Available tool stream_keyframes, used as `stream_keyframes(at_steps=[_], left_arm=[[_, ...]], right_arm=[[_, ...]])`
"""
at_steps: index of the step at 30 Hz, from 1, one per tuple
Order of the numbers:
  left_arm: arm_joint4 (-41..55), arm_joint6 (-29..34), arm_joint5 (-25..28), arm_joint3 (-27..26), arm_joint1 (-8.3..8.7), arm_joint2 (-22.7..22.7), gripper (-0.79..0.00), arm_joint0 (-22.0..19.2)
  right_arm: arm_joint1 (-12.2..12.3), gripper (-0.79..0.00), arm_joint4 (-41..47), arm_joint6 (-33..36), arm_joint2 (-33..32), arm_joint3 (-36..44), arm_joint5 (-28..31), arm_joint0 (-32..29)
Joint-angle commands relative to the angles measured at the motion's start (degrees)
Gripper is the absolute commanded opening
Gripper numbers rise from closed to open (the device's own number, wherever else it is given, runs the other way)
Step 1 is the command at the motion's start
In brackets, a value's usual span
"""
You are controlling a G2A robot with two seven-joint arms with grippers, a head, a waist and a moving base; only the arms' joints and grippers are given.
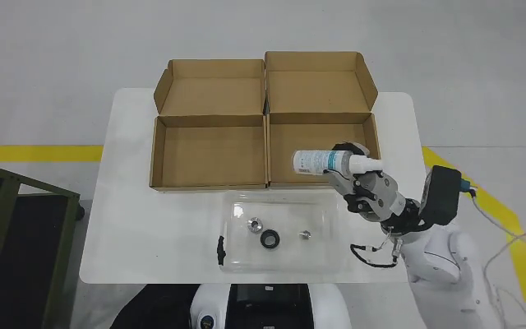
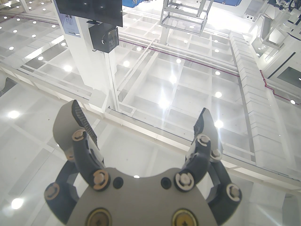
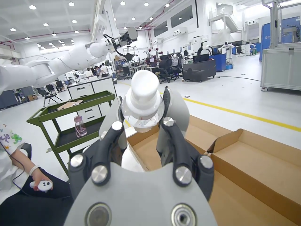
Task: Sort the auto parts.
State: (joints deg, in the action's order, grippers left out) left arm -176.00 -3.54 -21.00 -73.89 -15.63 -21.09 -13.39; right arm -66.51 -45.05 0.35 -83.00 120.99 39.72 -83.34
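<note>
My right gripper (image 1: 343, 169) is shut on a white bottle (image 1: 316, 160) with a white cap, held lying sideways above the front edge of the right cardboard box (image 1: 322, 152). In the right wrist view the bottle (image 3: 142, 105) sits cap-first between the fingers (image 3: 174, 109). A clear plastic tray (image 1: 283, 232) near the table's front holds a silver nut (image 1: 256, 224), a black ring (image 1: 270, 239) and a small silver part (image 1: 305, 234). A black part (image 1: 220, 249) lies at the tray's left rim. My left gripper (image 2: 141, 121) is open and empty, pointing up at the ceiling.
Two open cardboard boxes stand side by side at the back of the white table (image 1: 131, 206); the left box (image 1: 210, 156) is empty. A green cart (image 3: 70, 116) stands off the table's left side. The other arm (image 3: 70, 57) is raised high.
</note>
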Motion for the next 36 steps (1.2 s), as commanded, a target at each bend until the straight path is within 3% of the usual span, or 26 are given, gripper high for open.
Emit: stream_keyframes(at_steps=[1, 17, 23, 36], left_arm=[[0.00, 0.00, 0.00, 0.00, 0.00, 0.00, 0.000, 0.00], [0.00, 0.00, 0.00, 0.00, 0.00, 0.00, 0.000, 0.00], [0.00, 0.00, 0.00, 0.00, 0.00, 0.00, 0.000, 0.00], [0.00, 0.00, 0.00, 0.00, 0.00, 0.00, 0.000, 0.00]], right_arm=[[-0.13, -0.785, 0.07, 0.35, 1.30, -1.67, -1.25, 0.69], [-1.21, -0.785, -17.42, 8.72, 10.42, -9.64, -17.58, 8.33], [-1.67, -0.785, -25.60, 14.32, 14.88, -12.93, -20.62, 12.31], [-3.30, -0.785, -25.04, 22.06, 20.40, -24.14, -23.93, 20.81]])
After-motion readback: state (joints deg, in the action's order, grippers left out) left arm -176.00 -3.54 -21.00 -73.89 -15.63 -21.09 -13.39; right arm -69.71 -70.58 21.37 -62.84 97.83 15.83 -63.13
